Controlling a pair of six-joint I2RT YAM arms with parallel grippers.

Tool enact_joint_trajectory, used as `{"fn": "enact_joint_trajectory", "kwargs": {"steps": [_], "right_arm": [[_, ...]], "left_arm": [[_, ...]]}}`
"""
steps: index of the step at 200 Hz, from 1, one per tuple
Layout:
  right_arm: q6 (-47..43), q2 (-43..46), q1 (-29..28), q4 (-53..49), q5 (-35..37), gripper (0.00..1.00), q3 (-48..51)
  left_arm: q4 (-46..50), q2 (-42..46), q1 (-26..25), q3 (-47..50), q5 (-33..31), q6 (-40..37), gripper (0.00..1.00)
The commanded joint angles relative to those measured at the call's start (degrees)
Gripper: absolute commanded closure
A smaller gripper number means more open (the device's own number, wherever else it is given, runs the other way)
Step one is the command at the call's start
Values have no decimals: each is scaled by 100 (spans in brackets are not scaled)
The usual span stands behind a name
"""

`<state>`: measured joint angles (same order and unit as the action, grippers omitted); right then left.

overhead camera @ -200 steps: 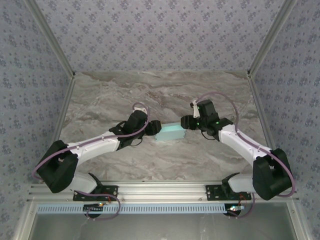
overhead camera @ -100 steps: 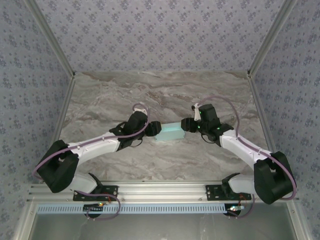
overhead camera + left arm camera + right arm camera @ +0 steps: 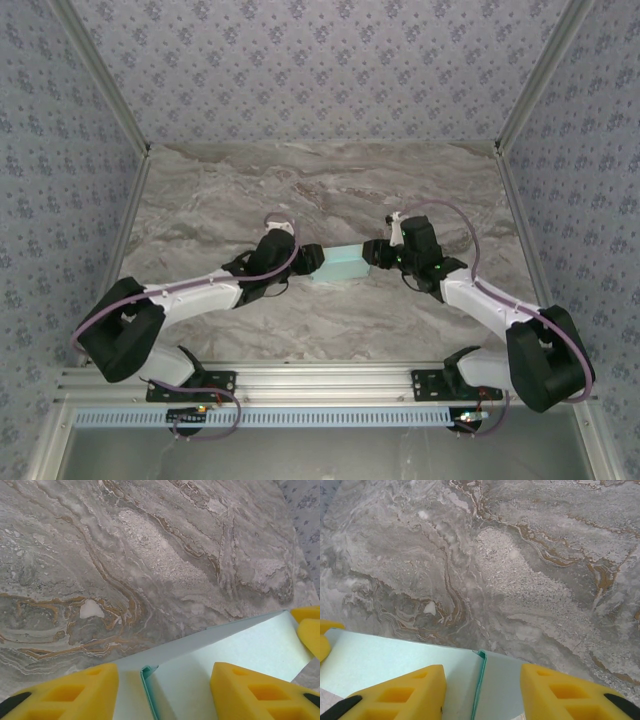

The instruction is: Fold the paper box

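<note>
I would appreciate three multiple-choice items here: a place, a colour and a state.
1. Where is the box?
A. between the two grippers
B. in the far left corner
C. at the near right edge
2. What colour are the fingers?
A. black
B. red
C. yellow
3. What shape is the box in?
A. a flat sheet
B. a rectangular block
C. a crumpled ball
A: the left gripper and right gripper sit at its ends.
C: both wrist views show yellow.
B: from above it is a small block.
</note>
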<state>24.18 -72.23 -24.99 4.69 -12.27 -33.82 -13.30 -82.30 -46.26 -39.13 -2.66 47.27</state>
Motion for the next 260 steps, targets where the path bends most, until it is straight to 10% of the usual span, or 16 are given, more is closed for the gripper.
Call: {"fn": "enact_joint_trajectory", "kwargs": {"steps": [1, 62, 131, 260], "right_arm": [[74, -392, -46, -1126, 153, 56, 559], [51, -459, -102, -1113, 170, 60, 466], [39, -158, -168, -1277, 338, 61, 416], [51, -177, -224, -1272, 421, 61, 353]], "left_arm": [[855, -455, -166, 364, 150, 97, 48], [758, -350, -176, 420, -50, 117, 53], [1534, 377, -61, -190, -262, -336, 33], [1280, 902, 72, 164, 634, 241, 26]]}}
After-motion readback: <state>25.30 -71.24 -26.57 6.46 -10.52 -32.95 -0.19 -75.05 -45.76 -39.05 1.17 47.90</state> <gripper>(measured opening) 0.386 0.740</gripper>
